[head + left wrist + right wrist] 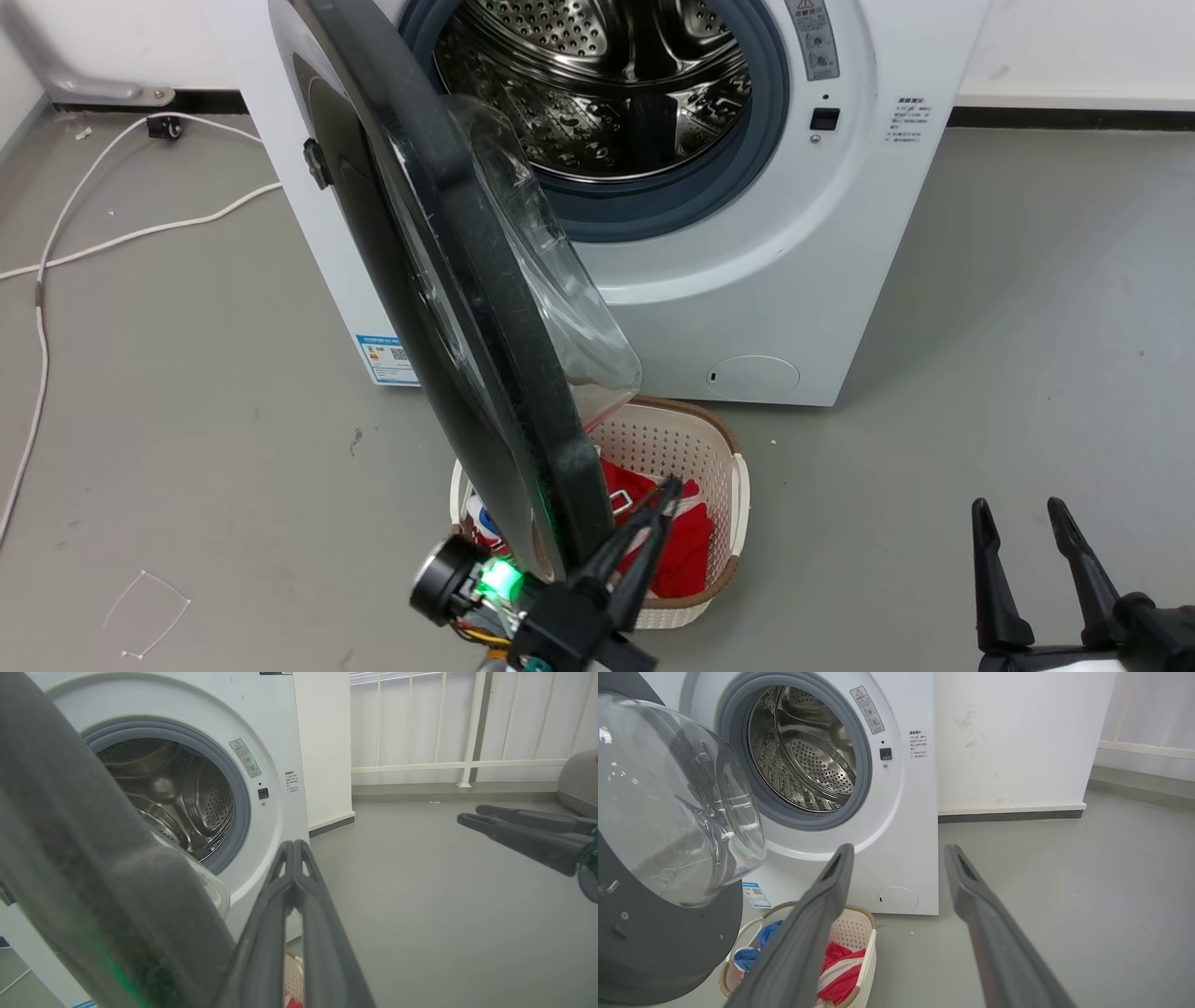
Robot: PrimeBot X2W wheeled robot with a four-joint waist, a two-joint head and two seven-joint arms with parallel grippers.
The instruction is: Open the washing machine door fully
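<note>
The washing machine point(766, 261) stands white against the wall, its steel drum exposed. The washing machine door point(485, 308) is swung out on its left hinge and stands nearly edge-on to me, glass bowl point(677, 802) facing right. My left gripper point(670, 487) is shut with nothing between its fingers. It lies close along the inner side of the door's lower rim point(84, 858); whether it touches I cannot tell. In the left wrist view its tips point(295, 844) point past the machine's front point(275, 742). My right gripper point(1018, 509) is open and empty at the lower right, well clear of the door point(668, 933).
A white laundry basket point(738, 485) with red and blue clothes sits on the floor under the door, in front of the machine. A white cable point(56, 243) trails over the floor at the left. A white railing point(467, 728) stands off to the right.
</note>
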